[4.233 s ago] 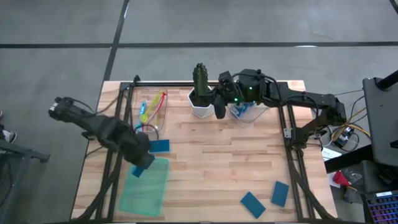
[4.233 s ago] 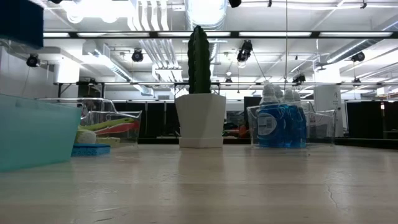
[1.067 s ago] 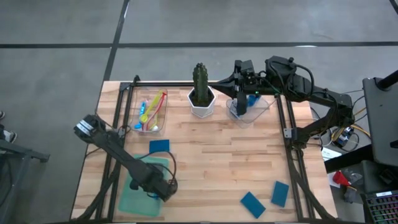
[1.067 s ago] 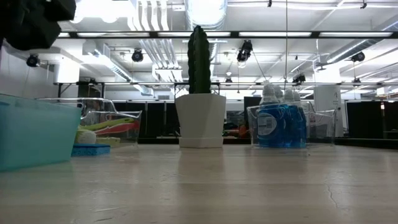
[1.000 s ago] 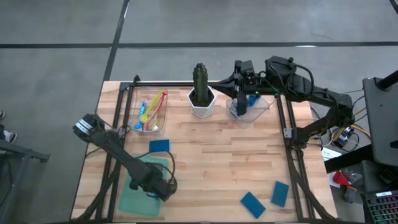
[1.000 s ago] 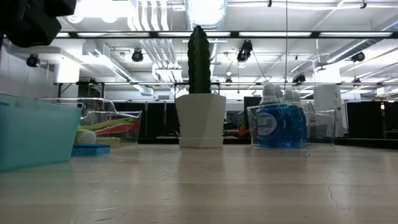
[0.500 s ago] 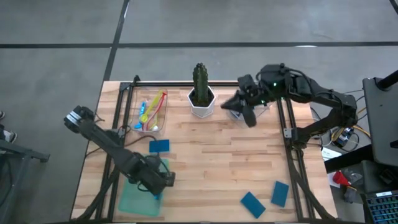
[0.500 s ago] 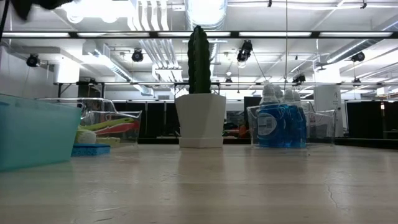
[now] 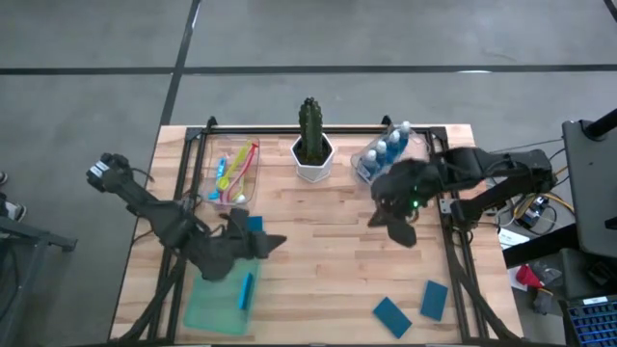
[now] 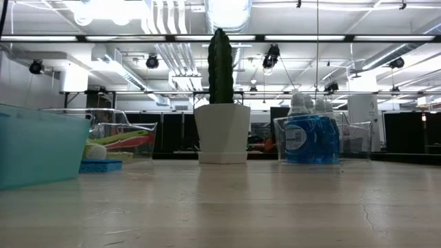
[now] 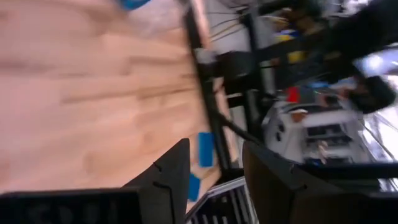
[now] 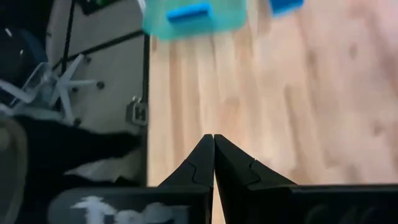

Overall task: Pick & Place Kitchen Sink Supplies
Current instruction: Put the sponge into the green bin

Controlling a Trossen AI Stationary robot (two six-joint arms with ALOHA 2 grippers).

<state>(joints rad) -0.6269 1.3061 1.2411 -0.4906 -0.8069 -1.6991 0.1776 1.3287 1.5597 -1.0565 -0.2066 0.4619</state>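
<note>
Left hand (image 9: pixel 270 241): fingers apart, empty, above the surface just beside the green tray (image 9: pixel 207 299).

Tray: holds one sponge (image 9: pixel 246 289).

Loose sponges: one (image 9: pixel 253 224) by the left hand, two (image 9: pixel 391 316) (image 9: pixel 434 300) at the near right. Likely light, soft, springy; best pinched across the short width at mid-length.

Brushes (image 9: pixel 234 171): in a clear bin at the back left. Thin, probably stiff; take at mid-handle.

Right hand (image 9: pixel 398 227): fingers together, empty, mid-surface.

Bottles (image 9: pixel 386 149): clustered at the back right. Likely heavier, smooth; grip the body.
</note>
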